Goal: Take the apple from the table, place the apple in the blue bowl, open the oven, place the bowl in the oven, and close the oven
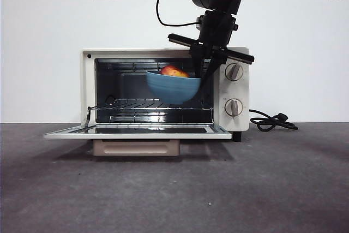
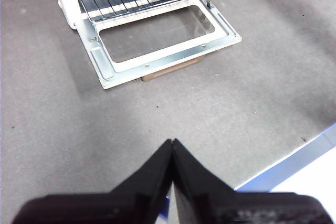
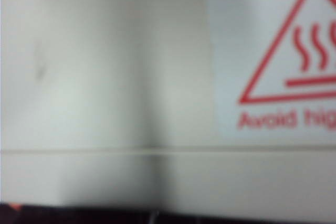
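The cream-white oven (image 1: pixel 87 91) stands on the dark grey table (image 1: pixel 218 189) with its door (image 1: pixel 136 131) folded flat down. The blue bowl (image 1: pixel 172 88) hangs slightly tilted in the right half of the oven's opening, its base at about the level of the wire rack (image 1: pixel 131 103). The red-yellow apple (image 1: pixel 173 71) lies inside the bowl. My right gripper (image 1: pixel 204 75) comes down from above and is shut on the bowl's right rim. Its wrist view shows only the oven's top (image 3: pixel 105 77), no jaws. My left gripper (image 2: pixel 172 142) is shut and empty over the table, well in front of the oven door (image 2: pixel 105 69).
A black power cord (image 1: pixel 272 122) lies coiled on the table right of the oven. Two knobs (image 1: pixel 234 72) sit on the oven's right panel. A red heat warning label (image 3: pixel 294 61) is on the oven's top. The table's front edge (image 2: pixel 294 166) runs close to the left gripper.
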Robot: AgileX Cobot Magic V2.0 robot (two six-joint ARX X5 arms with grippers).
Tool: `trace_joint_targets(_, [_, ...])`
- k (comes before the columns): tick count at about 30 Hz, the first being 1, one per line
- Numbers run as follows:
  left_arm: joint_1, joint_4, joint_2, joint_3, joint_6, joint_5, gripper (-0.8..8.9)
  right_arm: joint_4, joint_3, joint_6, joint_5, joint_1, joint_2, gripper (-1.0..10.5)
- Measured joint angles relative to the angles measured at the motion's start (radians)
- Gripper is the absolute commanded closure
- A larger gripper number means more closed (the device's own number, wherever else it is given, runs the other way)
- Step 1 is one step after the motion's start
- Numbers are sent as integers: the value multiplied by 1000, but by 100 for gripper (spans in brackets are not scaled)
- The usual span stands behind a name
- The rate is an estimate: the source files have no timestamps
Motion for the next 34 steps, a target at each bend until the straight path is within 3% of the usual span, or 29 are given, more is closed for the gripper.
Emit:
trace_joint_targets(5, [0,0,0,0,0,0,819,-4,0,0,-3,0,0,656])
trace_joint_targets(15, [0,-16,0,0,0,0,819,-8,6,-6,-2,2,0,663])
trace_joint_targets(34, [0,-46,1,0,0,0,819,-37,6,-91,147,32,-27,664])
